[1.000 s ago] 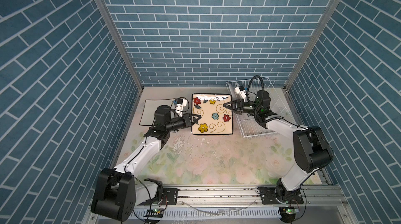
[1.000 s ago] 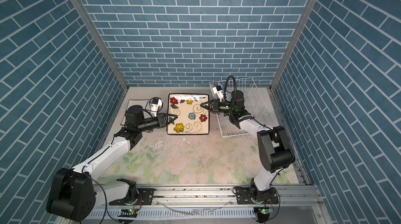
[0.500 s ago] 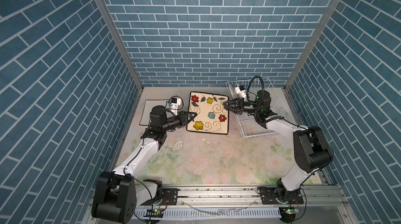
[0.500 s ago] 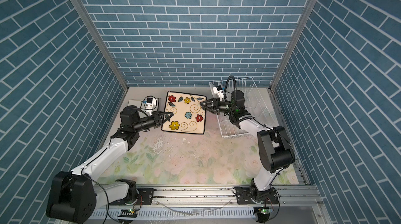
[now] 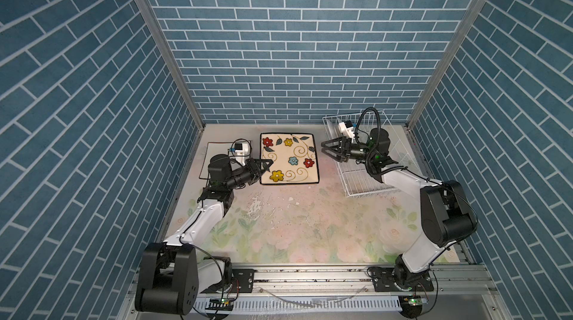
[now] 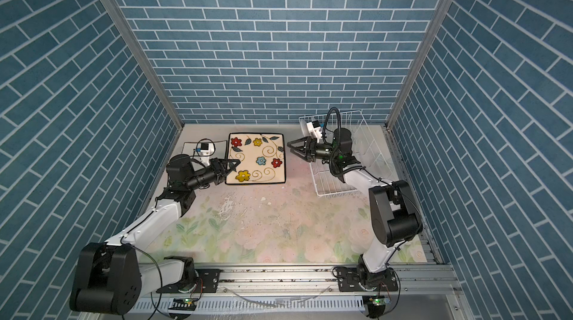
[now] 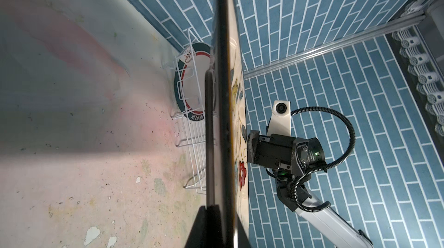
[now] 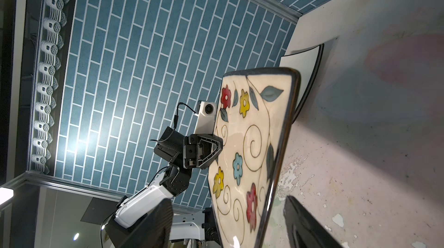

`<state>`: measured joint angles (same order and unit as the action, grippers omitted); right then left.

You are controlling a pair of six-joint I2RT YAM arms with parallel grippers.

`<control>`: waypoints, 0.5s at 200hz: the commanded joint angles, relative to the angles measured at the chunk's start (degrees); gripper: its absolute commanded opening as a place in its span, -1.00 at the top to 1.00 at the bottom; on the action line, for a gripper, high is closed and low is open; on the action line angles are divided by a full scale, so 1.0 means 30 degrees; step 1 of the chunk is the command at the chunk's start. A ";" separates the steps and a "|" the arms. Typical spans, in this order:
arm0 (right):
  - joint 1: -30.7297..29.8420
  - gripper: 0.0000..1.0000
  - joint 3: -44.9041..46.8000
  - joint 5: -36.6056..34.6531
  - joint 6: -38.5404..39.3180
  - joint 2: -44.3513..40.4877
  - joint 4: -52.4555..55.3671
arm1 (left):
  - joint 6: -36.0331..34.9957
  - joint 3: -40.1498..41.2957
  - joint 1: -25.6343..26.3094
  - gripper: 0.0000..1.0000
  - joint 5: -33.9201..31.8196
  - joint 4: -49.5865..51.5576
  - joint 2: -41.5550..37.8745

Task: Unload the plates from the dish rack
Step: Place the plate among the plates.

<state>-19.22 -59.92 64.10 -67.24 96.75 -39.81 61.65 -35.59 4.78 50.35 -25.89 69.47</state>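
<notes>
Right fingers [image 5: 331, 140] opened wide beside flowered plate's [image 5: 290, 160] edge.

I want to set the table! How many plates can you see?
3. A flowered plate in the left gripper, a white square plate on the table beside it, a round plate standing in the rack. Others may be hidden.

The flowered plate [image 7: 223, 42] hides part of the round plate [image 7: 189, 90] in the dish rack [image 7: 194, 153].
</notes>
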 commanded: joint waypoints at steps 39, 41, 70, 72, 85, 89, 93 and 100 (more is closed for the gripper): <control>0.0360 -0.81 0.0400 -0.0307 -0.0087 -0.0853 -0.0545 | 0.2920 0.0243 -0.0761 1.00 0.0554 -0.6790 0.0180; 0.0347 -0.81 0.0403 -0.0324 -0.0101 -0.0883 -0.0547 | 0.2896 0.0295 -0.0842 1.00 0.0479 -0.6724 0.0130; 0.0433 -0.97 0.0549 -0.0446 0.0075 -0.1461 -0.0149 | 0.1804 0.1092 -0.2027 1.00 -0.1305 -0.4562 -0.0747; 0.0432 -0.98 0.0572 -0.0440 0.0108 -0.1496 -0.0074 | 0.1687 0.1144 -0.2111 1.00 -0.1429 -0.4424 -0.0819; 0.0493 -0.98 0.0609 -0.0520 0.0768 -0.1861 0.0809 | 0.0929 0.1388 -0.2488 1.00 -0.2083 -0.3215 -0.1376; 0.0490 -0.98 0.0608 -0.0574 0.1046 -0.2028 0.1257 | 0.0697 0.1430 -0.2589 1.00 -0.2235 -0.2798 -0.1554; 0.0506 -0.98 0.0608 -0.0631 0.1382 -0.2161 0.1686 | 0.0609 0.1477 -0.2674 1.00 -0.2452 -0.2466 -0.1719; 0.0518 -0.98 0.0609 -0.0753 0.2038 -0.2439 0.2535 | -0.0174 0.1493 -0.2826 1.00 -0.2712 -0.1726 -0.2050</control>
<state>-18.04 -59.66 63.18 -66.52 93.47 -37.45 66.15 -30.33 -1.96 45.30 -29.89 68.40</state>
